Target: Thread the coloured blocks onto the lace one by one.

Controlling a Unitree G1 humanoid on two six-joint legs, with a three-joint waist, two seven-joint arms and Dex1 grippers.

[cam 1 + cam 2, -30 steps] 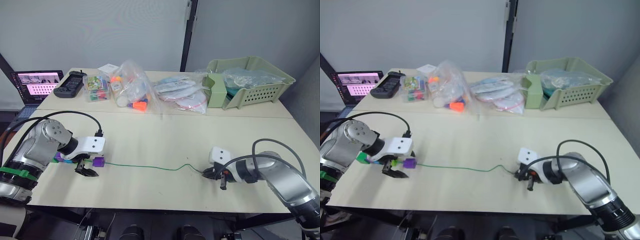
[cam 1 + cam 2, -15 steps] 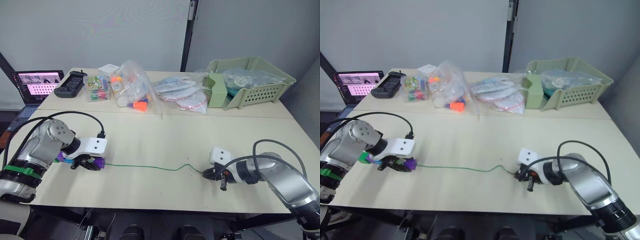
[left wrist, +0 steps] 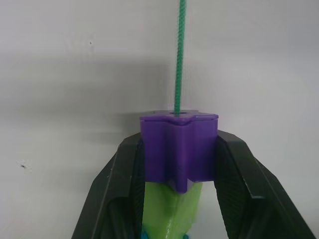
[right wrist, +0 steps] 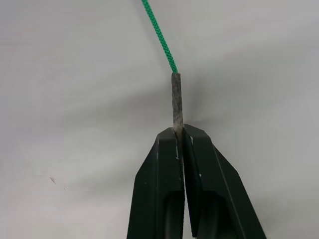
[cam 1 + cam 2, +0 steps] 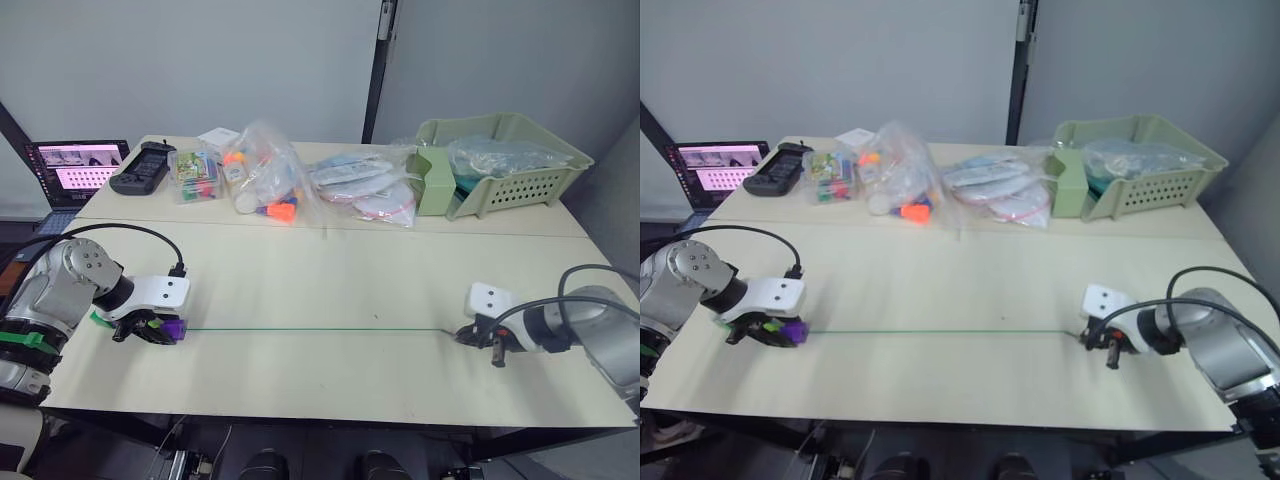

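The lace [image 5: 310,329] lay pulled straight and taut across the front of the table [image 5: 330,270], running from one gripper to the other; the left gripper [image 3: 178,157] had its fingers clamped on a purple block [image 3: 178,148], through whose hole the lace passed, with a lime green block [image 3: 172,209] stacked just behind it. The right gripper [image 4: 178,137] had its fingers pressed together, pinching the lace's stiff pale tip [image 4: 176,102] near the table's right side.

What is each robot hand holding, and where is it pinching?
The left gripper pinches the purple block by its sides. The right gripper pinches the lace by its stiff tip.
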